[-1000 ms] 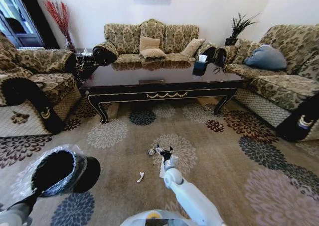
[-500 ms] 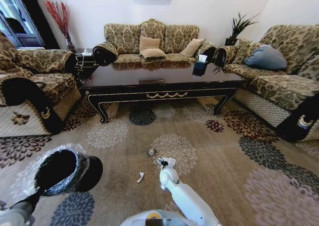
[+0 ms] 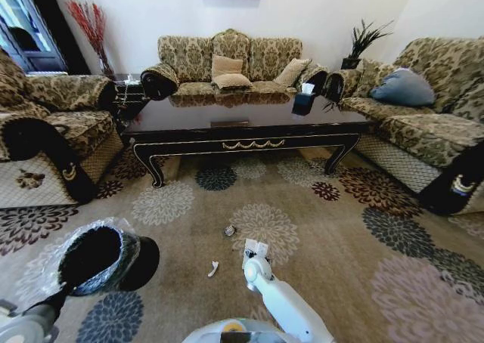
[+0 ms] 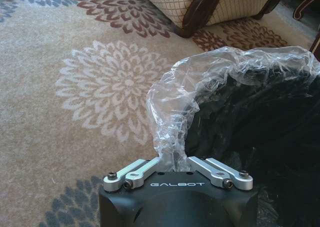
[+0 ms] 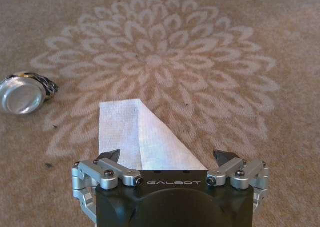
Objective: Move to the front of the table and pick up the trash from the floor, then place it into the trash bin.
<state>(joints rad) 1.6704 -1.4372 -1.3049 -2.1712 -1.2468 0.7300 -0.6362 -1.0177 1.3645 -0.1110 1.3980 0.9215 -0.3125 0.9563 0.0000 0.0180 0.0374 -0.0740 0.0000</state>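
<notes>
Right gripper (image 3: 255, 250) has drawn back toward lower centre of the head view, jaws spread over the tissue (image 5: 141, 135) lying flat on carpet. Left gripper (image 4: 172, 163) pinches the bin (image 3: 97, 258) liner, lower left, probably holding the bin ready for a drop.

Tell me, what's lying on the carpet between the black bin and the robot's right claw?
In the head view, a small white scrap lies on the carpet between the trash bin and the right gripper, which hangs over a white tissue.

Patterned sofas (image 3: 227, 63) ring a flowered carpet (image 3: 348, 237); red stems (image 3: 91, 26), perhaps dried, stand left.
</notes>
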